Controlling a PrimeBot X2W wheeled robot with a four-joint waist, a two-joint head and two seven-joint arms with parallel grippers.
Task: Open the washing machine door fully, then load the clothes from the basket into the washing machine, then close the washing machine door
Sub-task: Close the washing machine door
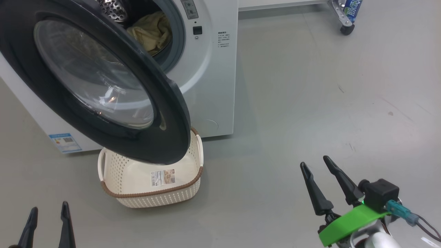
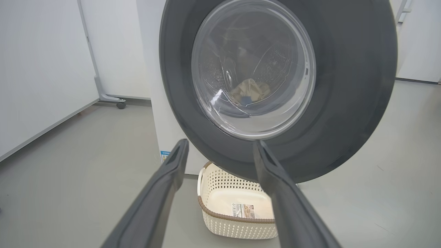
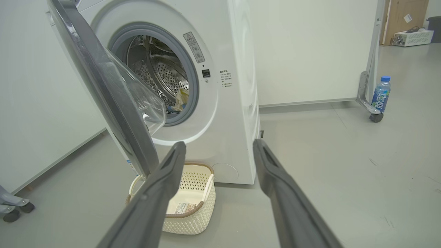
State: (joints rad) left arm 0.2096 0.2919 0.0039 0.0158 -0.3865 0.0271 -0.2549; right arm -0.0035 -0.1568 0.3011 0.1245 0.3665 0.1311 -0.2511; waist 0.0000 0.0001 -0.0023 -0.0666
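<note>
On a bare grey floor [image 1: 293, 103] between white walls, the washing machine [image 1: 213, 86] stands with its door [image 1: 170, 117] swung partway out. The clothes [image 1: 151, 32] lie inside the drum. The basket [image 1: 155, 199], on the floor just under the door's edge, looks empty down to its label. Loading seems done, and only shutting the door is left. The left tool [image 1: 49, 207] and right tool [image 1: 314, 162] both gape wide, holding nothing.
</note>
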